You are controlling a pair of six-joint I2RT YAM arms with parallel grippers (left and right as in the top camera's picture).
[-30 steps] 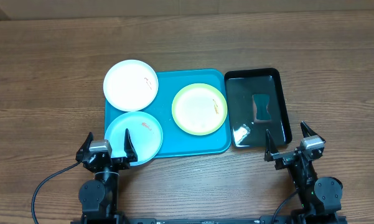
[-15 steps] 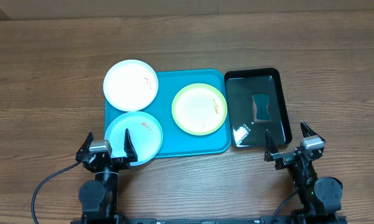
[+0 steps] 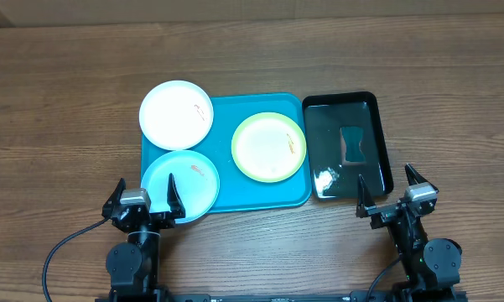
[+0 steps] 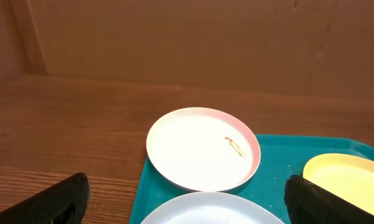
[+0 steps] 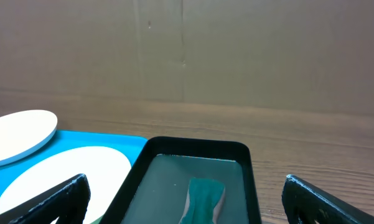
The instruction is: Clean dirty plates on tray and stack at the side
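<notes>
Overhanging the tray, two plates hide most of its left rim.

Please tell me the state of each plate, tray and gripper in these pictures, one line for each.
white plate: dirty, orange smear, overhangs the far-left corner of the teal tray.
light blue plate: dirty, red smear, overhangs the near-left corner.
green-rimmed plate: dirty, fully inside the tray.
black tray: right of the teal tray, holds a greenish piece.
left gripper: open, empty.
right gripper: open, empty.
</notes>
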